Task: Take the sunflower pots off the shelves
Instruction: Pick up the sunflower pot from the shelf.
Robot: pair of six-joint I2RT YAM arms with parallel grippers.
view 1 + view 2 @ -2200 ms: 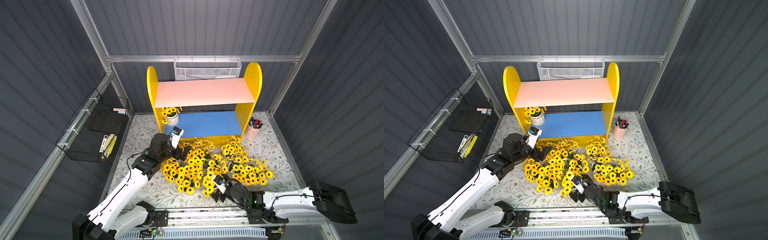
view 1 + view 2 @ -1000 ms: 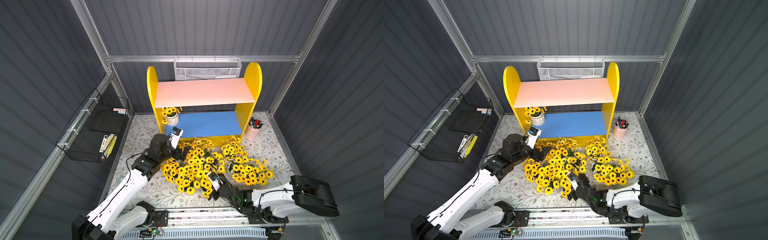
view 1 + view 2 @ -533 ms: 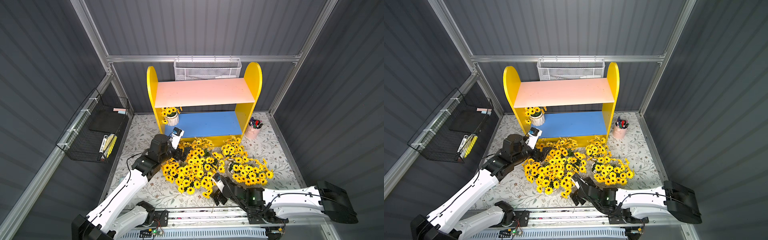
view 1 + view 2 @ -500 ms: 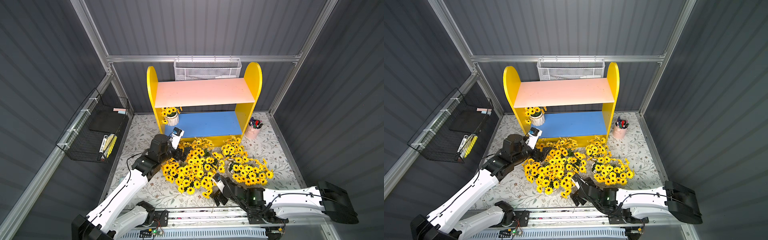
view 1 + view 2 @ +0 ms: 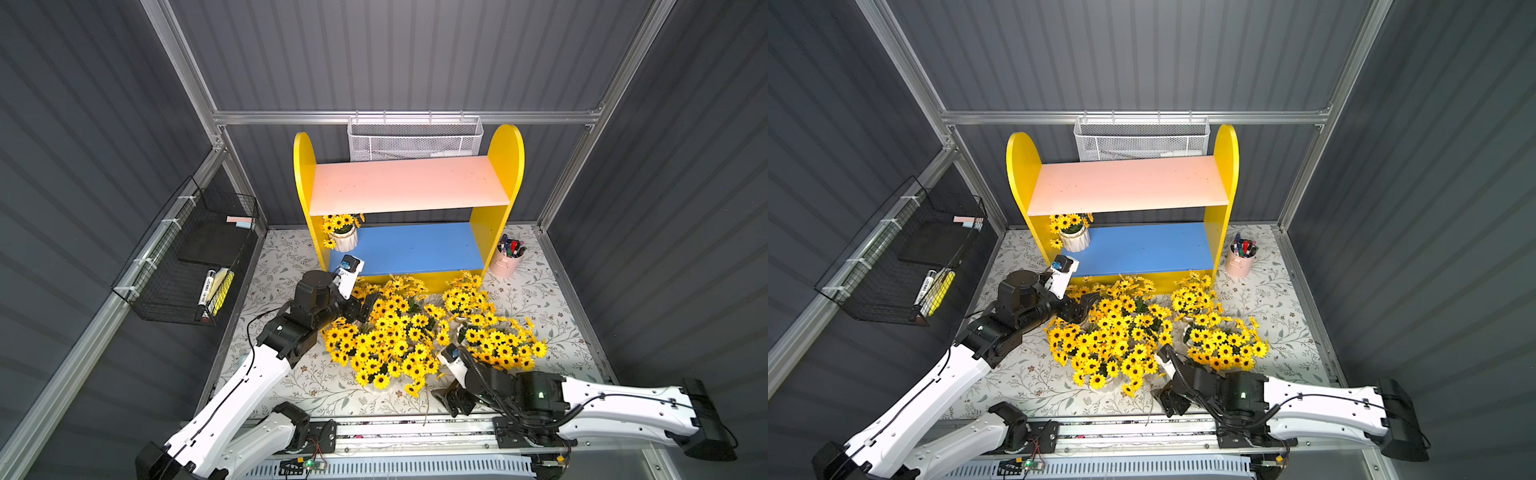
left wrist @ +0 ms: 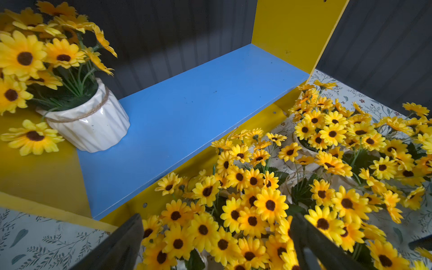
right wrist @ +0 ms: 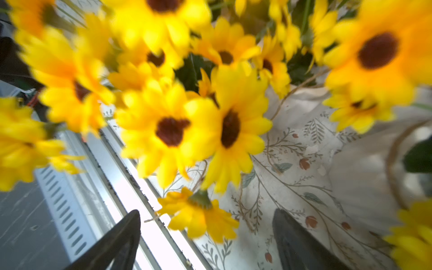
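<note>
Floral tabletop (image 5: pixel 291 386) before the shelves (image 5: pixel 409 183) is shown crowded with cleared sunflower pots (image 5: pixel 399 332), the right gripper (image 5: pixel 446 402) newly drawn back from them, jaws apart and empty, the left gripper (image 5: pixel 370 308) likewise spread, while one last pot (image 5: pixel 345 242) is left on the shelves' blue board (image 5: pixel 415 249).

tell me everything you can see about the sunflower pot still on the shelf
The small white ribbed ceramic pot looks glossy, with brown twine looped below its rim. It holds yellow, dark-centred artificial sunflowers on green stems; one bloom droops beside it. It stands upright on the blue lower board, at the end by the yellow side panel, under the pale pink upper board.
</note>
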